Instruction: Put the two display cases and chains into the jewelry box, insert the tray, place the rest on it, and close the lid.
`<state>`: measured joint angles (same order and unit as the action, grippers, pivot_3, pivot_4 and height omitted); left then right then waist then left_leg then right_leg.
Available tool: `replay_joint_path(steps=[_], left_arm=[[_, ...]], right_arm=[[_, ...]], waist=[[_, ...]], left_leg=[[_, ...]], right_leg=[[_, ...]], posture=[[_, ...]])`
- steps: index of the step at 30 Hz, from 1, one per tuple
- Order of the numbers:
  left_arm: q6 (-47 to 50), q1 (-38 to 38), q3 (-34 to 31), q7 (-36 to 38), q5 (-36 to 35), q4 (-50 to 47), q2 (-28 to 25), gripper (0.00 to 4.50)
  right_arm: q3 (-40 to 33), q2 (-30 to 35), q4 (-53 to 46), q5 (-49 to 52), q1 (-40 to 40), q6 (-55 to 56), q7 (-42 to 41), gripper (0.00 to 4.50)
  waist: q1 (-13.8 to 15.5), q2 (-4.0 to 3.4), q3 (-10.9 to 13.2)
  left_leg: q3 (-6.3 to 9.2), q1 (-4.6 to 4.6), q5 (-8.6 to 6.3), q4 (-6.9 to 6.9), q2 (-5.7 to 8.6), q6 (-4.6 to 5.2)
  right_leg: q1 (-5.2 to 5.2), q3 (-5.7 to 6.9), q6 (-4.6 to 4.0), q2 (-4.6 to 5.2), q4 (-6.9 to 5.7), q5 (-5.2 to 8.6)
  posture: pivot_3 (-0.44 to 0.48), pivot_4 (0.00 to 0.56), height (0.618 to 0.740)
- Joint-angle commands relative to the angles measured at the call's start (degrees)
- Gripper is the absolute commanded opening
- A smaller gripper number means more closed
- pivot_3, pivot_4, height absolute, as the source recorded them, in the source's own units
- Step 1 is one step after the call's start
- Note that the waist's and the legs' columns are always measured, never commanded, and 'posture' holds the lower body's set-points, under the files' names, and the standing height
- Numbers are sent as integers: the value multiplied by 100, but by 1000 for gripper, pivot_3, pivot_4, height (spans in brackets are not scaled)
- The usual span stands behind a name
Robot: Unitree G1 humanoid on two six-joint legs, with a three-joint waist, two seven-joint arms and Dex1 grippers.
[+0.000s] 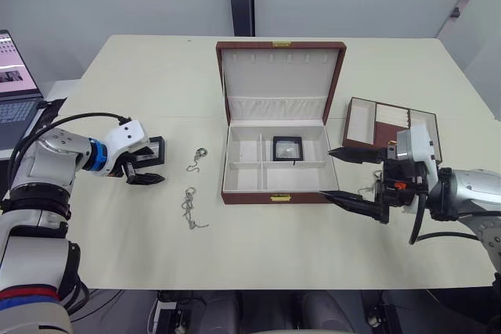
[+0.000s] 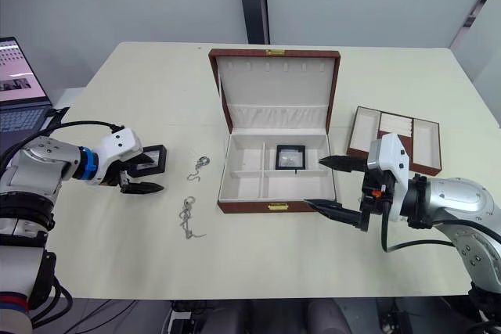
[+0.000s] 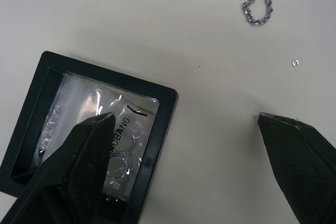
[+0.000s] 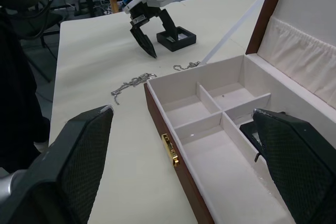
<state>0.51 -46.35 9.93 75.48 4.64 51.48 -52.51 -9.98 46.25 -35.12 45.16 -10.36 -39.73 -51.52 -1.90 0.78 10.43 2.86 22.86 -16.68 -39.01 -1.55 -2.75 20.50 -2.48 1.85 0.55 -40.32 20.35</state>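
At centre frame the jewelry box sits open on the tabletop, its lid standing upright behind it. One display case lies in an upper-right compartment of the box. The other display case rests on the tabletop at left, with the left hand over it, fingers apart, one fingertip above its window. Two chains lie between that case and the box. At right, the right hand hovers beside the box's right edge, fingers spread wide. The tray sits right of the box.
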Motion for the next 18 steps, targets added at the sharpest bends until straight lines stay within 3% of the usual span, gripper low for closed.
replay_joint_path(steps=[1, 12, 13, 18], left_arm=[[-107, -46, -7, -54, 113, 93, -29, 3528], [-104, 2, -142, -131, 57, -3, -73, 199], [-94, 9, -154, -138, 48, -25, -82, 31], [398, 123, -408, 112, -295, -568, -180, 31]], right_arm=[[-96, 17, -155, 54, 19, 102, 47, 4500], [41, -9, -77, 14, -62, 189, 37, 4500], [46, -1, -68, 12, -70, 197, 24, 4500], [-5, 73, -45, -14, -19, 260, -73, 4500]], waist=[[0, 0, 0], [2, 0, 0], [2, 0, 0], [3, 0, 0]], left_leg=[[-1, 0, 0, -1, 0, 0], [0, 0, 1, -4, 1, 0], [0, -1, 1, -4, 1, 0], [0, 1, 1, -4, 0, 0]], right_leg=[[0, -1, 0, 0, -1, 0], [1, 1, 0, 2, -7, 0], [1, 0, 0, 2, -8, 0], [4, 1, 0, 1, -10, 0]], posture=[[0, 150, 740], [0, 150, 740], [0, 150, 740], [0, 150, 740]])
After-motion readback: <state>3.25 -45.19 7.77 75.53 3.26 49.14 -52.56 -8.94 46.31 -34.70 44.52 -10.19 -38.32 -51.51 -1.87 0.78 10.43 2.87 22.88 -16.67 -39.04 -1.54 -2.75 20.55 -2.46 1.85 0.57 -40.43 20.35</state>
